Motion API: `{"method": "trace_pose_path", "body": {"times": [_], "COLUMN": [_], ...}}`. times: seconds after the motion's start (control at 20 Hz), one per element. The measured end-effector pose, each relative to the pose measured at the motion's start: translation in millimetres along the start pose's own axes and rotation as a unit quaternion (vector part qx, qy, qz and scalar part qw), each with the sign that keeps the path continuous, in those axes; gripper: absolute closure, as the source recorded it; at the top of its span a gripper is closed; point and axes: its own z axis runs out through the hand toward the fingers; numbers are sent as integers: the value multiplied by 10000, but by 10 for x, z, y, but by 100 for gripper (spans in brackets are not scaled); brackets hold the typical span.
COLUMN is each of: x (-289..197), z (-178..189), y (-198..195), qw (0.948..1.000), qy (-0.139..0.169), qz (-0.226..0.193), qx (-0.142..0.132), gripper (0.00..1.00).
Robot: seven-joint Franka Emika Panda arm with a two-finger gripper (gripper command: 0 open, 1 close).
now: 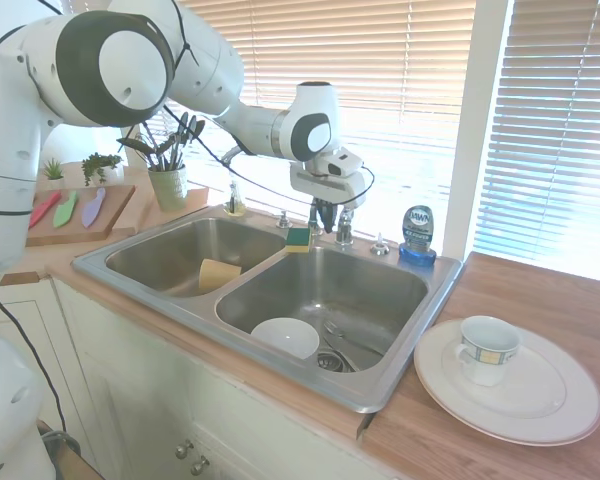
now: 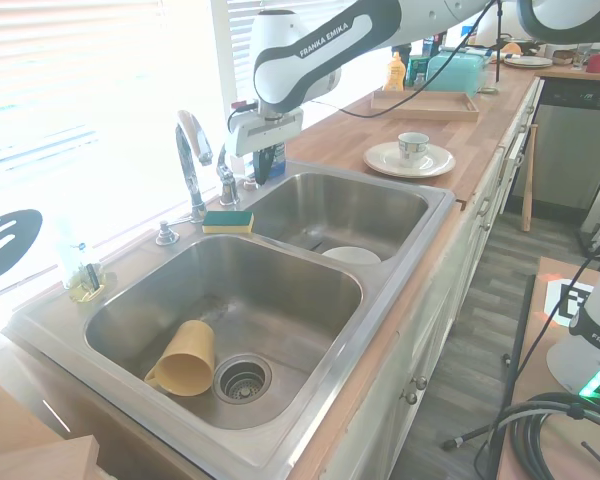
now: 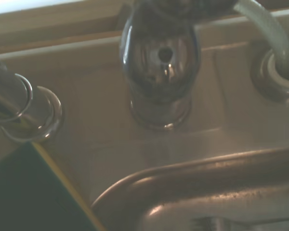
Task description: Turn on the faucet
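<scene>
The faucet's chrome gooseneck spout (image 2: 188, 158) rises behind the divider of the double sink (image 1: 400, 385). Its short lever handle (image 1: 345, 227) (image 2: 226, 184) stands just beside the spout. My gripper (image 1: 325, 226) (image 2: 259, 176) points down at the back rim, close beside the handle and at about its height. The dark fingers look pressed together, holding nothing. In the wrist view the handle's chrome body (image 3: 161, 62) fills the middle from very close. No water runs from the spout.
A green-yellow sponge (image 1: 298, 239) (image 2: 227, 221) lies on the divider near the spout. The blue soap bottle (image 1: 418, 235) stands at the back corner. A white bowl (image 1: 285, 337) sits in one basin, a yellow cup (image 2: 183, 360) in the other. A plate with a mug (image 1: 500, 365) is on the counter.
</scene>
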Motion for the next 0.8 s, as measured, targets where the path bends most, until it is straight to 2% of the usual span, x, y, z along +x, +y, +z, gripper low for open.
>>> {"method": "trace_pose_path", "body": {"times": [0.25,0.55,0.8], "x": [-215,-697,-1197], "z": [-92,-265,-377], "y": [264,954,1553], "qw": [9996,9976,9963], "qy": [-209,-465,-603], "qz": [-39,-96,-149], "qx": [-202,-497,-592], "gripper": [100,100,100]}}
